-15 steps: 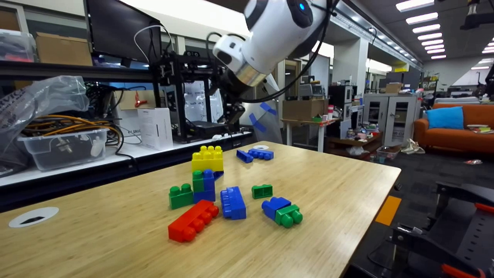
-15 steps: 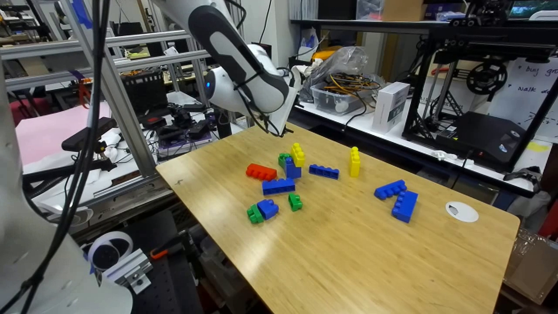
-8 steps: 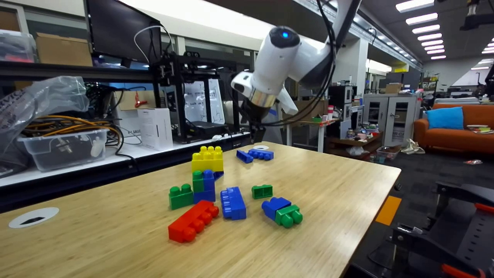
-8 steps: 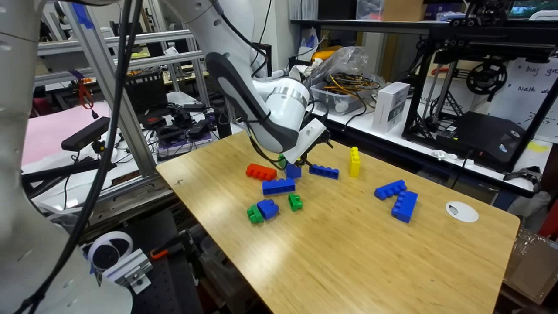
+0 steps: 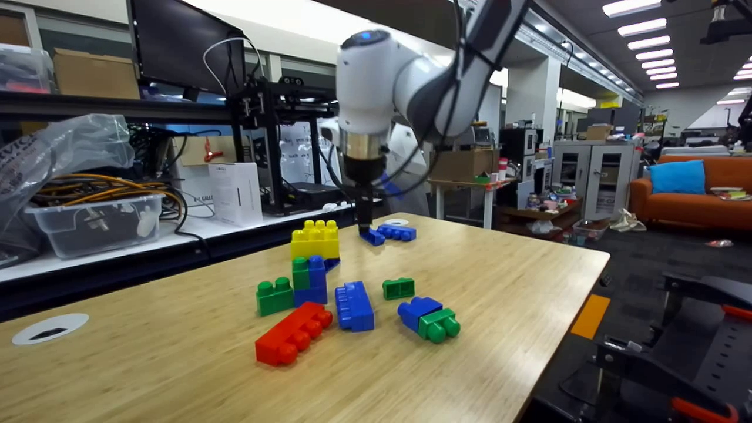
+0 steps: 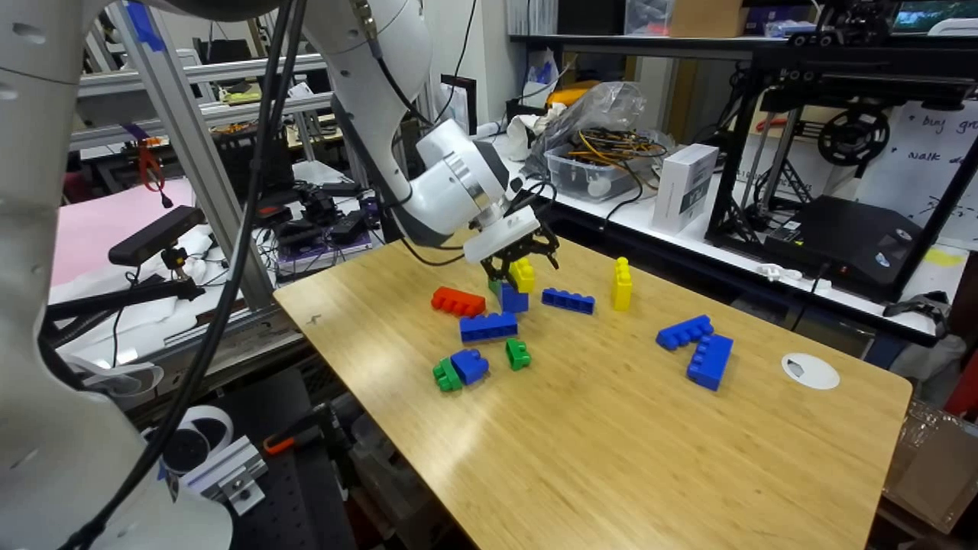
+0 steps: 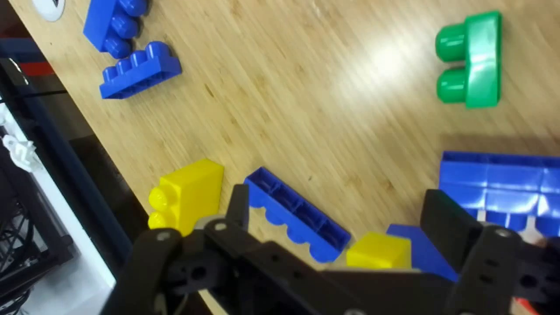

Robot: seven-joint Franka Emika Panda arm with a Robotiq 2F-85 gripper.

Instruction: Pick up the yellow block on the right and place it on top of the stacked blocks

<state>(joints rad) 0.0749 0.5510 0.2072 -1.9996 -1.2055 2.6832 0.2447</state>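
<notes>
The yellow block (image 6: 622,284) stands upright on the table at the right of the stack; it also shows in the wrist view (image 7: 192,197). The stacked blocks, yellow over blue with green, stand nearer the robot (image 6: 513,298); in the wrist view their yellow top (image 7: 379,251) is partly hidden by my gripper. In an exterior view the yellow bricks (image 5: 315,242) overlap and I cannot separate them. My gripper (image 7: 337,201) is open and empty, above the table over the stack area. It shows in both exterior views (image 6: 532,269) (image 5: 364,223).
A blue brick (image 6: 568,300) lies between the stack and the yellow block. A red brick (image 6: 458,301), another blue brick (image 6: 489,327), a green brick (image 6: 517,354) and a blue-and-green pair (image 6: 461,370) lie around. Two blue bricks (image 6: 709,360) lie farther right. A shelf borders the table.
The arm has swung over the table and lowered, tilting the gripper downward. Over the last half second it shifted back toward the stack. The blocks have not moved.
</notes>
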